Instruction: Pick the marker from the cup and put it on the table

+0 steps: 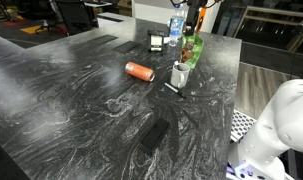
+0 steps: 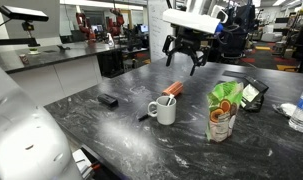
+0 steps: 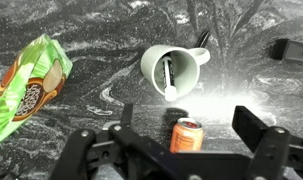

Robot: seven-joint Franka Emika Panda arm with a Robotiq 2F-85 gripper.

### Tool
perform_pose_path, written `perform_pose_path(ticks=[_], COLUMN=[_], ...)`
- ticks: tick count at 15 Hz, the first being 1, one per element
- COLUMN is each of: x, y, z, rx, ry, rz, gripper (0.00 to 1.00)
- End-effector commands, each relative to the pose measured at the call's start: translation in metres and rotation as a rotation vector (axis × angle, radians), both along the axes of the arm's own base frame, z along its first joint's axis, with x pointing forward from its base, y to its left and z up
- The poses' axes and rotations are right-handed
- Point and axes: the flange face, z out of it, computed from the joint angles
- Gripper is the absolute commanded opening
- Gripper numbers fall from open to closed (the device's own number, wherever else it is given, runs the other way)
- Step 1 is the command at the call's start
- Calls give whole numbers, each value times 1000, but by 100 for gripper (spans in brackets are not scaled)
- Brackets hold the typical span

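Pincer [image 2: 186,65] above orange can [image 3: 187,135], cup [image 3: 149,63], bag [image 3: 29,85]

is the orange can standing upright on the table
No, in an exterior view the orange can lies on its side on the table.

the arm [image 2: 19,135] [image 1: 281,115] is clad in smooth, glossy white shells, rounded and bulging at the joints, with a faint seam where one shell meets the next. the last link [image 2: 191,20] above the tool is white as well, with dark trim under it. the tool [image 2: 186,62] [image 3: 183,118] is matte black all over, with a compact body, angular linkage bars and two fingers [image 3: 249,122] that end in flat, blocky pads.
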Motion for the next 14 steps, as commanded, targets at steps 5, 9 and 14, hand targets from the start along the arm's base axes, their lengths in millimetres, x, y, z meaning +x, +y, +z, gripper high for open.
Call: perform_pose_path(ticks=[5,9,14], x=[37,29,-2], y=[41,61,56], z=[-34,-42,-34], rx=[-279,-334,-279], ry=[-151,-211,-183], rz=[-105,-331,-529], gripper=[100,100,100])
